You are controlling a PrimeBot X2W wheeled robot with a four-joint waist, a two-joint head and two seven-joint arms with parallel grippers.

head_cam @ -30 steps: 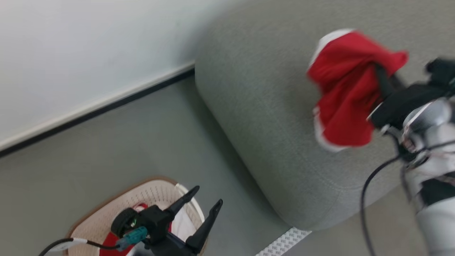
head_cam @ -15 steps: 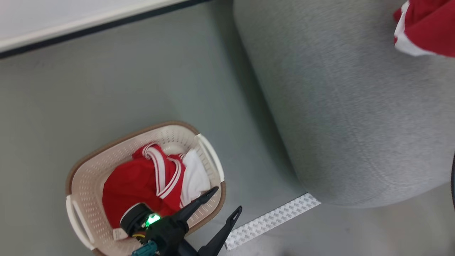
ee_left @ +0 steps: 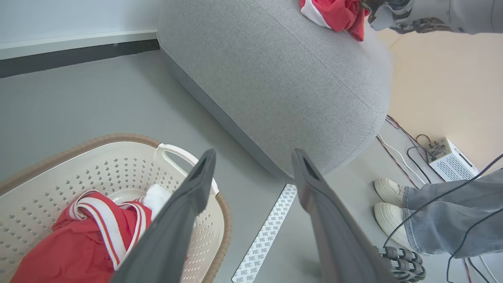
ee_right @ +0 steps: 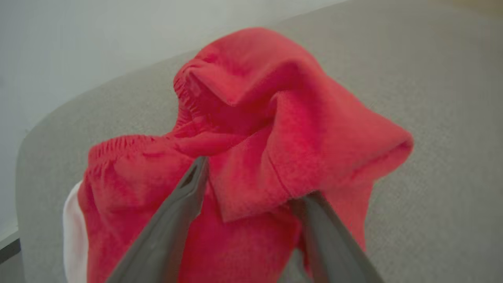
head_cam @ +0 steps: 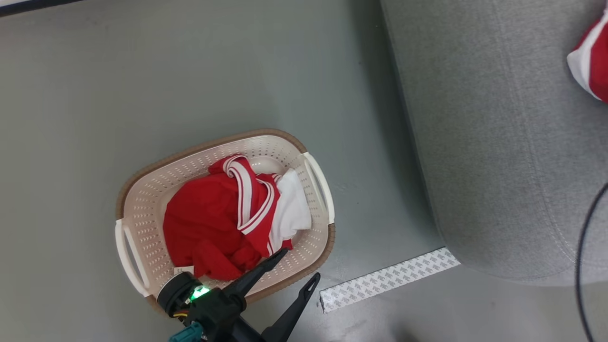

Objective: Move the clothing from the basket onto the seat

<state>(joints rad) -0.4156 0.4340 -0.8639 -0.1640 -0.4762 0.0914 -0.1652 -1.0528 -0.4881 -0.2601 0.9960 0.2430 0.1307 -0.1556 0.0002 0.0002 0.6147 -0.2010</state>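
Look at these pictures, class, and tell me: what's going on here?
A two-armed robot is emptying a basket onto a grey seat. Its right end effector is open over one red garment that lies on the seat, with fabric bunched between its fingers. Its left end effector hangs open above the basket's near edge. More red and white clothing lies in the basket, so the job is unfinished.

The smooth grey-green floor [head_cam: 190,71] carried a cream perforated plastic basket with a brown rim [head_cam: 142,204], a big light-grey fabric sofa [head_cam: 498,166] and a white patterned tape strip [head_cam: 389,280] just beside the sofa's corner.
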